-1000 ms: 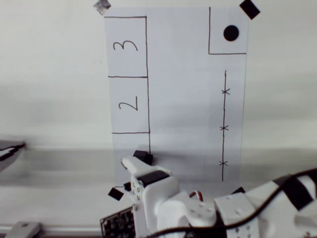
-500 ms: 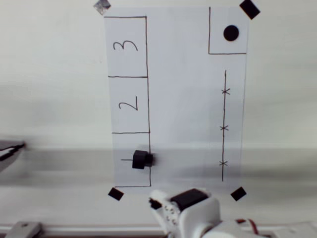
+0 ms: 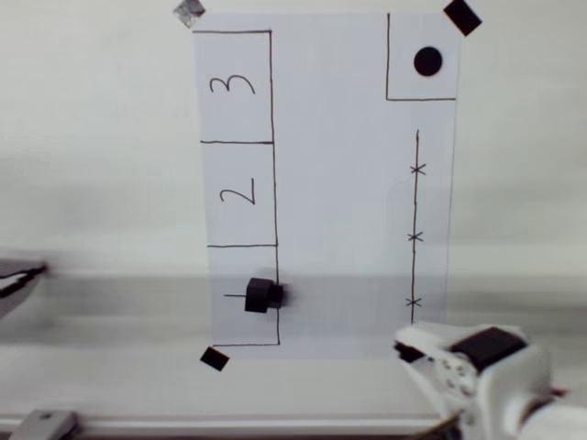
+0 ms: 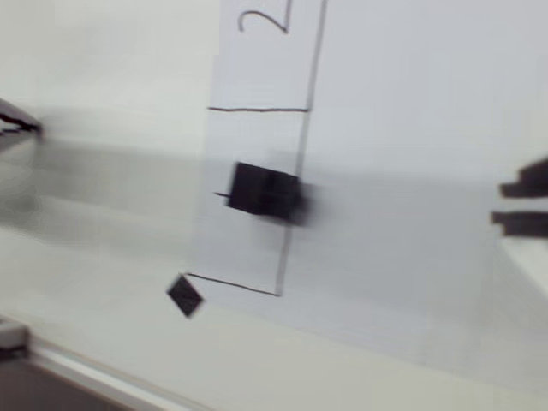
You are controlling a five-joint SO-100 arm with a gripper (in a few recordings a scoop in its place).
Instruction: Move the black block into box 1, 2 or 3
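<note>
The black block (image 3: 263,295) stands on the white paper inside box 1 (image 3: 229,323), against that box's right line and over part of the handwritten numeral. The blurred wrist view has the block (image 4: 265,190) in box 1 (image 4: 244,248) as well. My white gripper (image 3: 406,350) is at the bottom right of the overhead view, well apart from the block and holding nothing. Its jaws look like one pointed tip from above. Dark fingers (image 4: 524,223) show at the wrist view's right edge, too blurred to read their gap.
Boxes 2 (image 3: 238,192) and 3 (image 3: 234,87) sit above box 1. A square outline with a black dot (image 3: 427,61) is at the top right, above a pen line with crosses (image 3: 415,236). Tape squares (image 3: 214,358) hold the paper's corners.
One second ago my gripper was over the block in box 1. It drew back to the bottom edge, then swung right. The block stays in place.
</note>
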